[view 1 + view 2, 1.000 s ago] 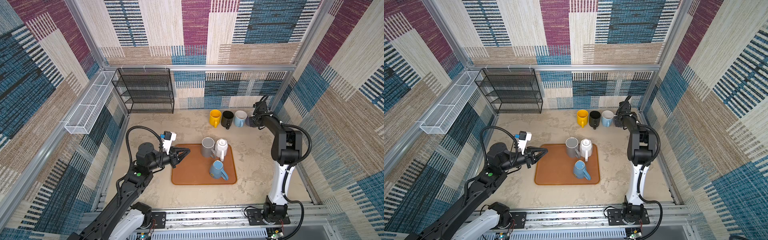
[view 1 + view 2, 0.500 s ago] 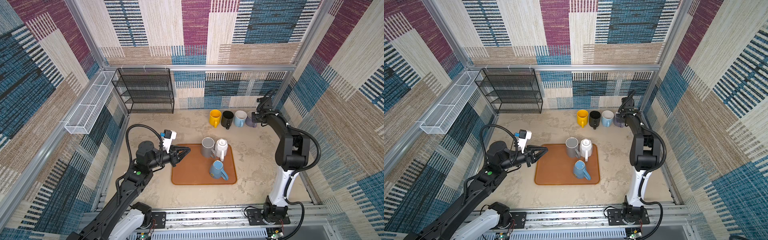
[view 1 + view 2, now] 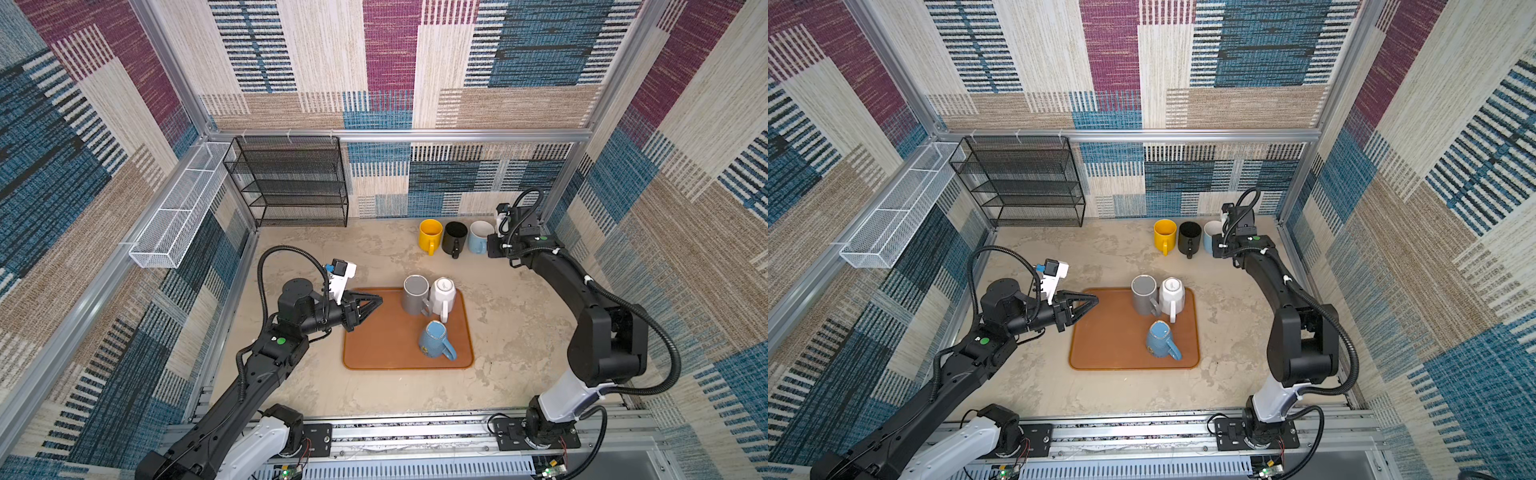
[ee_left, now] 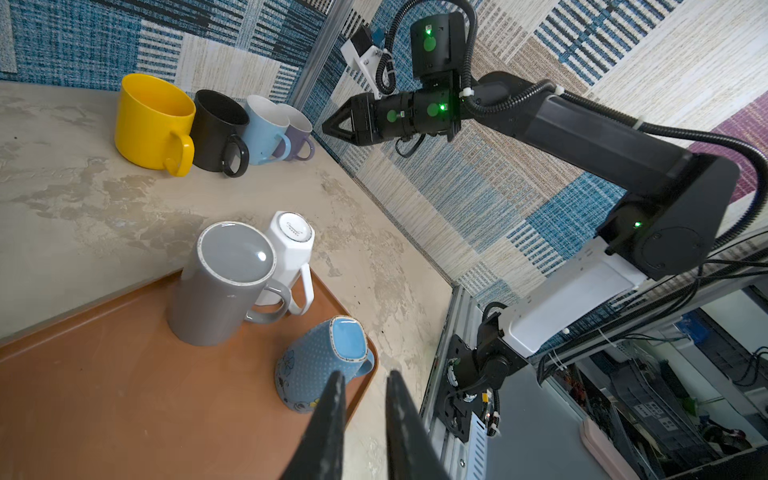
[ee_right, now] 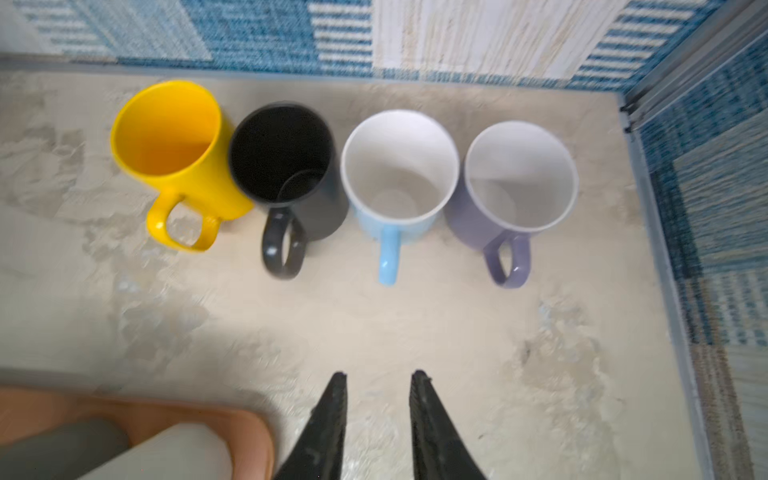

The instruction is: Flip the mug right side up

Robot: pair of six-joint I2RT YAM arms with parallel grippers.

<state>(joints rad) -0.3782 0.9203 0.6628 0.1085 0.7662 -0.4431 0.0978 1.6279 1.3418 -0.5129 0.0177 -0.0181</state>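
Three mugs stand upside down on the brown tray (image 3: 382,349): a grey mug (image 3: 414,294), a white mug (image 3: 442,295) touching it, and a dotted blue mug (image 3: 432,338) nearer the front. My left gripper (image 3: 380,298) hovers over the tray's left part, well short of them. In the left wrist view my left gripper (image 4: 364,376) stands open by a narrow gap with nothing in it, and the blue mug (image 4: 328,365) lies just beyond its tips. My right gripper (image 5: 378,376), open and empty, hangs above bare table in front of an upright purple mug (image 5: 519,178).
Upright yellow (image 3: 430,235), black (image 3: 455,237) and light-blue (image 3: 480,237) mugs line the back wall, and the right arm covers the purple one in both top views. A black wire rack (image 3: 291,183) stands at the back left. A white wire basket (image 3: 178,208) hangs on the left rail.
My right gripper has drawn back from the row of upright mugs, and its elbow has swung toward the front. The left gripper has stayed over the tray, and its jaws have parted slightly.
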